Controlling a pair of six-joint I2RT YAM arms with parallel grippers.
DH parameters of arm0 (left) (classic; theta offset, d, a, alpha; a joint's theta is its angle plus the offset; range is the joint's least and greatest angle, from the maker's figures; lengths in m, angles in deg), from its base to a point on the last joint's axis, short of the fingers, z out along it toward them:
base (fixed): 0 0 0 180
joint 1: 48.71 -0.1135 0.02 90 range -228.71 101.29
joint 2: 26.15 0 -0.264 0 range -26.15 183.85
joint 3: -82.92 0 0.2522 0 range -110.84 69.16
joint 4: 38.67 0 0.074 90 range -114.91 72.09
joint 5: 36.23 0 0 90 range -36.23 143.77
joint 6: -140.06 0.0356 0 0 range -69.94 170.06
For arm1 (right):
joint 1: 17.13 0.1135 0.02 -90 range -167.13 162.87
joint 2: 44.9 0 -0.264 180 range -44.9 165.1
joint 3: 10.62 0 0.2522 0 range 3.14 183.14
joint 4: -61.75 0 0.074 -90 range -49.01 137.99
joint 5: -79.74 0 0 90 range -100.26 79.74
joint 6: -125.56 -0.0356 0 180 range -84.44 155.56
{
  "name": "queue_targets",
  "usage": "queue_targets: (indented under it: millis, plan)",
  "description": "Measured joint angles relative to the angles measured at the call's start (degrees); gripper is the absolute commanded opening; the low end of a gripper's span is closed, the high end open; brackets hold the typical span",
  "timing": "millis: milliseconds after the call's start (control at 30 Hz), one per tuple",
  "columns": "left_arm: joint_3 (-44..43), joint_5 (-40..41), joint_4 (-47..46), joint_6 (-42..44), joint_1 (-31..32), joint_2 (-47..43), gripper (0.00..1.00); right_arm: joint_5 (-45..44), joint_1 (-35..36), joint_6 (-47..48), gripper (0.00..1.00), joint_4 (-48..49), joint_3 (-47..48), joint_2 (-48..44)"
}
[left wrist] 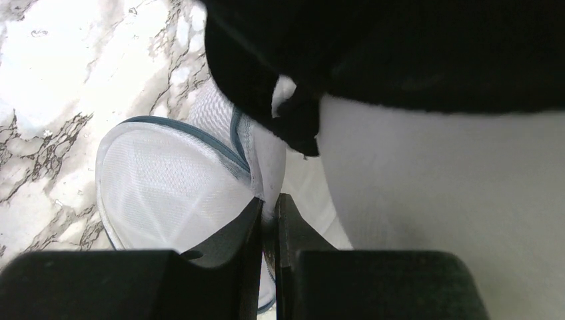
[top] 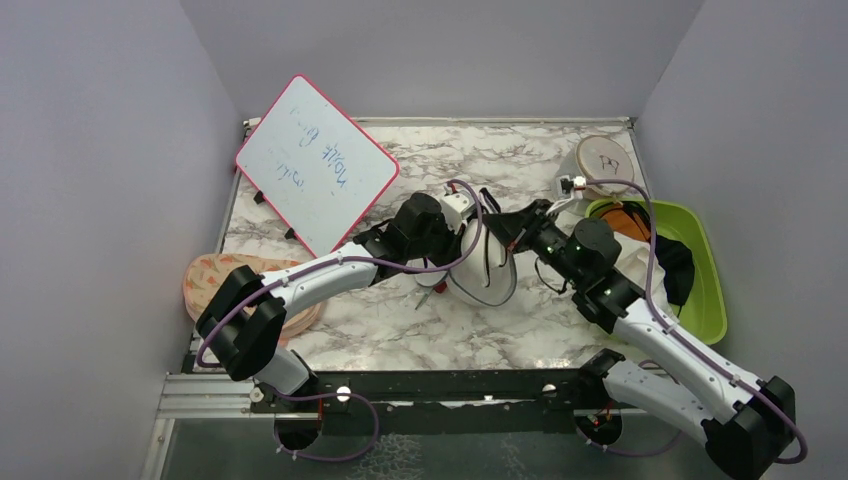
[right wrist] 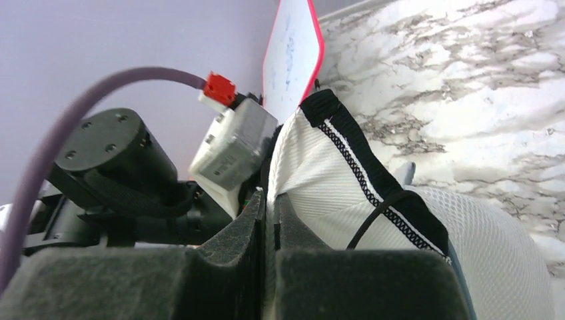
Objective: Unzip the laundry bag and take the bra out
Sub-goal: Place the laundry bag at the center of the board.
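Note:
The laundry bag [top: 495, 285], a round white mesh case with a dark zipper rim, lies open at the table's middle. My left gripper [top: 462, 240] is shut on the bag's mesh edge; in the left wrist view its jaws [left wrist: 268, 199] pinch the mesh beside one mesh half [left wrist: 173, 187]. My right gripper [top: 497, 232] is shut on the bra [right wrist: 333, 193], a white ribbed fabric with a black band and strap, held up above the mesh bag [right wrist: 493, 233]. The right gripper's jaws [right wrist: 268, 193] are closed on the fabric. The bra [left wrist: 433, 200] fills the right of the left wrist view.
A pink-framed whiteboard [top: 315, 165] leans at the back left. A beige-topped round case with a small dark mark on its lid sits at the back right. A green bin [top: 712, 290] at the right holds a black cloth [top: 678, 265] and an orange item [top: 630, 215]. A patterned round item [top: 215, 280] lies at the left edge.

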Motion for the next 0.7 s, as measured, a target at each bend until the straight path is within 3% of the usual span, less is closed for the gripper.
queue_targets:
  millis: [233,433,700]
  plan:
    - [-0.42,0.15,0.66,0.0,-0.13,0.04,0.0,-3.17,0.0,2.84,0.01,-3.1,4.57,-1.33]
    - [-5.29,-1.64,1.01,-0.48,-2.84,2.67,0.0,-11.58,0.0,10.32,0.01,-10.34,10.19,-7.56]
    - [-12.22,-4.31,2.45,-0.94,-5.68,8.83,0.1,-21.73,0.0,17.38,0.01,-18.78,13.6,-13.11]
